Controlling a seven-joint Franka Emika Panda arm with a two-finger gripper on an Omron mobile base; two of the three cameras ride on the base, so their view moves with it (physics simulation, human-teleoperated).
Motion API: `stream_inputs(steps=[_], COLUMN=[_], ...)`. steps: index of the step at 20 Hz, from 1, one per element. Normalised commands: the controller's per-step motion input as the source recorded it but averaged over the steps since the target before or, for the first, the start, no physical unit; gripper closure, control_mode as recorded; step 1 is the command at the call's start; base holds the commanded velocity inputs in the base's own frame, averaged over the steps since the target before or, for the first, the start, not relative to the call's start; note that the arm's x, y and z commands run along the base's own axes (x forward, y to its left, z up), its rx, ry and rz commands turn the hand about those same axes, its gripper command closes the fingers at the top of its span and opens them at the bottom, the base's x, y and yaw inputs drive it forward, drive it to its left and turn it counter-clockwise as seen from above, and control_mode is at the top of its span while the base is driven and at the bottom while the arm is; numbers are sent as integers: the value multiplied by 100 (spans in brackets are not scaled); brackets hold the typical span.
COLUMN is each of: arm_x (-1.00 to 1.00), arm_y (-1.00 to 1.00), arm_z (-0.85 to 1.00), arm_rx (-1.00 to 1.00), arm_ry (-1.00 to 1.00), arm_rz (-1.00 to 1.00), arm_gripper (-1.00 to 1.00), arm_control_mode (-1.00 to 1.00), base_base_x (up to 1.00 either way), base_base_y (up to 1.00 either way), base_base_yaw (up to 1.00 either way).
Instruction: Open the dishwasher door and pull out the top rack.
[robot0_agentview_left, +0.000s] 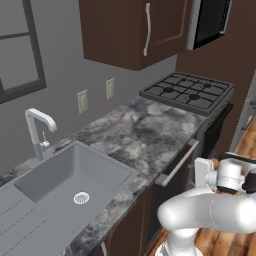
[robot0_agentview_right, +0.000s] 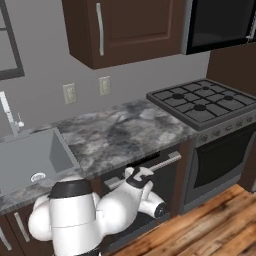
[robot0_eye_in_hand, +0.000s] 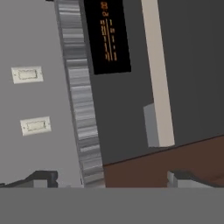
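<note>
The dishwasher door (robot0_agentview_right: 167, 182) is a dark panel standing upright under the marble counter. Its long silver bar handle (robot0_agentview_right: 161, 162) runs along its top edge. In the hand view, which is rolled sideways, the door (robot0_eye_in_hand: 188, 65) carries the handle (robot0_eye_in_hand: 157, 74) as a pale bar beside a black display with orange figures (robot0_eye_in_hand: 107, 35). My gripper (robot0_eye_in_hand: 113, 178) is open, its two dark fingertips (robot0_eye_in_hand: 43, 177) wide apart with nothing between them. It hovers just in front of the door, short of the handle. The top rack is hidden behind the door.
The marble counter edge (robot0_eye_in_hand: 81, 87) runs past the door. A grey sink (robot0_agentview_left: 75, 175) with a faucet (robot0_agentview_left: 37, 130) lies to the left, and a gas stove (robot0_agentview_right: 210, 105) over a black oven door (robot0_agentview_right: 220, 155) to the right. Brown cabinet wood (robot0_eye_in_hand: 144, 168) borders the dishwasher.
</note>
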Motion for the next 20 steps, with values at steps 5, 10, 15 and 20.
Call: stream_inputs(steps=[5,10,15,20], arm_x=[31,42,45,36], arm_y=[0,0,0,0], arm_z=[-24,-39,-32,-31], arm_rx=[0,0,0,0], arm_ry=[-1,0,0,0], arm_rz=[0,0,0,0], arm_gripper=[-100,-100,-100,-100], arm_control_mode=[-100,-100,-100,-100], base_base_x=[0,0,0,0], base_base_y=[0,0,0,0], base_base_yaw=[0,0,0,0])
